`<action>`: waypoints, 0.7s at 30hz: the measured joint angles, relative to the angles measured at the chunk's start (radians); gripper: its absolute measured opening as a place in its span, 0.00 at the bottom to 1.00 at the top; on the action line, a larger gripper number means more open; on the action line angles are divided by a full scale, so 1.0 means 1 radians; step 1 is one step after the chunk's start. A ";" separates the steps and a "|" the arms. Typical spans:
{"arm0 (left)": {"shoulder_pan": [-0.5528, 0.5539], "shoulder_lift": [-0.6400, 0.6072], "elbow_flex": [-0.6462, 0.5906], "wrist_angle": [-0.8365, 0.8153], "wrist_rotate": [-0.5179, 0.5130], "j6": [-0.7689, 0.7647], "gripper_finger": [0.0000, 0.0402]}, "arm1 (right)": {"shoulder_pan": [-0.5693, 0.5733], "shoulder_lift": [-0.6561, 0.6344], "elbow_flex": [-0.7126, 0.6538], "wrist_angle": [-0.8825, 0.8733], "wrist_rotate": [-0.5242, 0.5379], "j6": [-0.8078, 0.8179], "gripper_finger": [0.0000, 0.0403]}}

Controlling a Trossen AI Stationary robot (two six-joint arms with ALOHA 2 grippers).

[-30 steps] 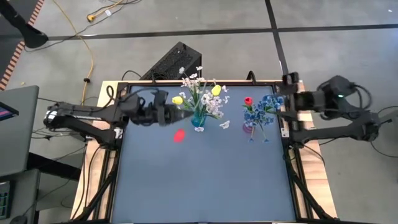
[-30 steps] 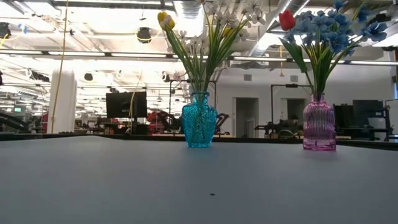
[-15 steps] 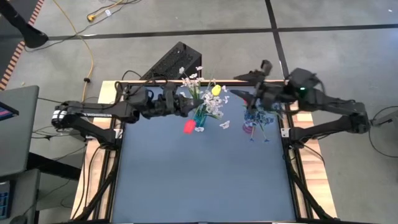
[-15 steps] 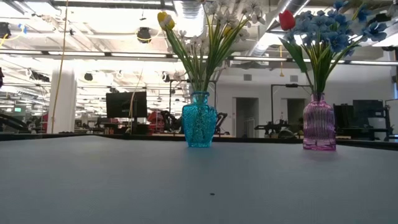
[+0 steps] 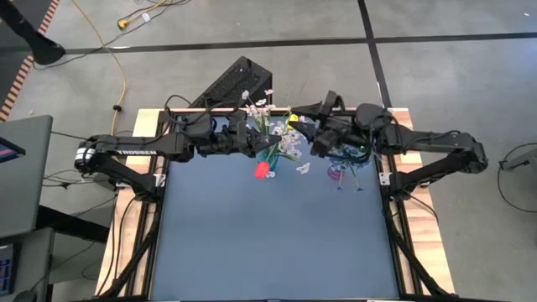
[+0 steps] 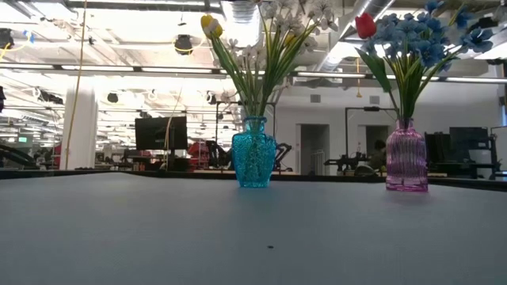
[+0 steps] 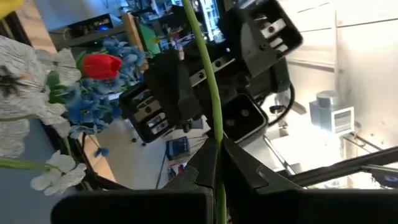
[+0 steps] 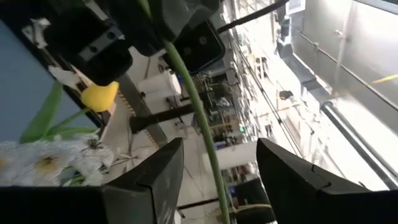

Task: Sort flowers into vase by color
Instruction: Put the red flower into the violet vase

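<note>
Now the left gripper [image 7: 214,163] pinches a green stem [image 7: 205,74]; the right gripper [image 8: 214,180], open, should close squarely around it, at 12 o'clock of the table [image 5: 277,243].

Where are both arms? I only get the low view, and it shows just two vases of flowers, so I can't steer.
Observer: Above the vases. The left gripper is beside the teal vase and its flowers.
Operator: Is it holding anything?
Observer: Yes, it is shut on a green stem; a red tulip hangs at that stem's end.
Operator: And the right one?
Observer: The right gripper is open, its fingers on either side of that stem.
</note>
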 joint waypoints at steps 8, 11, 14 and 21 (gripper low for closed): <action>0.002 -0.001 0.000 -0.007 -0.004 0.000 0.00 | 0.038 0.028 0.000 0.037 0.022 -0.052 0.47; 0.002 -0.001 0.000 -0.008 -0.004 -0.003 0.00 | 0.056 0.035 0.000 0.032 0.022 -0.076 0.44; 0.002 -0.001 0.000 -0.008 -0.005 -0.004 0.00 | 0.066 0.045 0.000 0.027 0.022 -0.092 0.42; 0.001 -0.001 -0.001 -0.040 -0.005 -0.011 0.00 | 0.091 0.075 -0.001 0.055 0.062 -0.111 0.40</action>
